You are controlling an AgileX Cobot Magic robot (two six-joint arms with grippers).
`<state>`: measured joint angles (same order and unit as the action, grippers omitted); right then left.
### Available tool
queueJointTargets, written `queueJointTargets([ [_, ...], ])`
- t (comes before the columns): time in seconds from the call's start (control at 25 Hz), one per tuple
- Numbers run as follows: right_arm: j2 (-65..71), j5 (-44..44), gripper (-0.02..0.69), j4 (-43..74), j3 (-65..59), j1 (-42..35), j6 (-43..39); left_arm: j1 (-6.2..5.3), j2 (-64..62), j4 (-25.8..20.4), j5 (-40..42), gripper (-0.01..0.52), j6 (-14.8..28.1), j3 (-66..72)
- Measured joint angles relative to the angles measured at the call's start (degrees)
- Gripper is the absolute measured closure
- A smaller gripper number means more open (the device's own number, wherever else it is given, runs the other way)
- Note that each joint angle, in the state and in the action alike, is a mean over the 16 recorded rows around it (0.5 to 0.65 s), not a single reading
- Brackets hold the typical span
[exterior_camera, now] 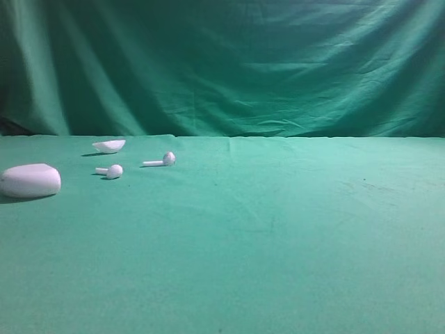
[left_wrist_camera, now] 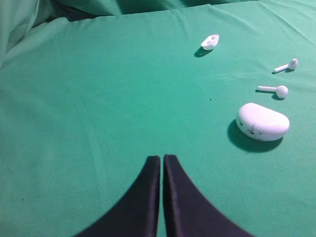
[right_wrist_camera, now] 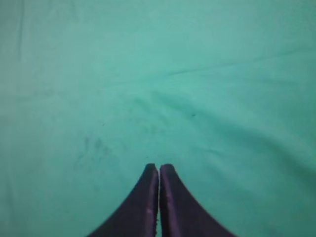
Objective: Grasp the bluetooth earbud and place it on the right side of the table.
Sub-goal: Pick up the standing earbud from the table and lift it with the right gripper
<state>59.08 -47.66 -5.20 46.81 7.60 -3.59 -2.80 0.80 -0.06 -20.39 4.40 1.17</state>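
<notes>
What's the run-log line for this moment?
left gripper shut, empty | right gripper shut, empty | bluetooth earbud untouched, table left side

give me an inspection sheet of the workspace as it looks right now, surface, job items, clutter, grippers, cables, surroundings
Surface: table in green cloth, lightly creased.
Job's things: bluetooth earbud, long stem, lying on the left side, untouched.
Clutter: short-stem earbud just left of it; white case at the far left edge; small white shell piece behind them.
Grippers: left gripper shut, empty, above bare cloth; right gripper shut, empty, above bare cloth.
Cables: nothing seen.
Surroundings: draped green backdrop.
</notes>
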Motion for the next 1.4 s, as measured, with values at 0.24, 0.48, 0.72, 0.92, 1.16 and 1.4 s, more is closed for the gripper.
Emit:
queueJointTargets([
  [0.24, 18.7, -9.2, 0.665, -3.3, 16.0, 8.0, 8.5, 0.0, 0.0, 0.0, 0.0, 0.514, 0.0, 0.0],
  [0.48, 36.3, -15.7, 0.634, -0.8, 33.3, 18.4, 10.0, 0.0, 0.0, 0.0, 0.0, 0.514, 0.0, 0.0],
  [0.72, 51.0, -18.3, 0.523, 1.2, 49.2, 25.9, 8.1, 0.0, 0.0, 0.0, 0.0, 0.514, 0.0, 0.0],
  [0.92, 61.3, -19.9, 0.411, 1.4, 61.2, 28.7, 5.8, 0.0, 0.0, 0.0, 0.0, 0.514, 0.0, 0.0],
  [1.16, 71.1, -21.4, 0.31, 1.5, 72.4, 29.7, 3.2, 0.0, 0.0, 0.0, 0.0, 0.514, 0.0, 0.0],
  [1.4, 77.2, -21.0, 0.288, 1.6, 78.7, 29.7, 2.2, 0.0, 0.0, 0.0, 0.0, 0.514, 0.0, 0.0],
])
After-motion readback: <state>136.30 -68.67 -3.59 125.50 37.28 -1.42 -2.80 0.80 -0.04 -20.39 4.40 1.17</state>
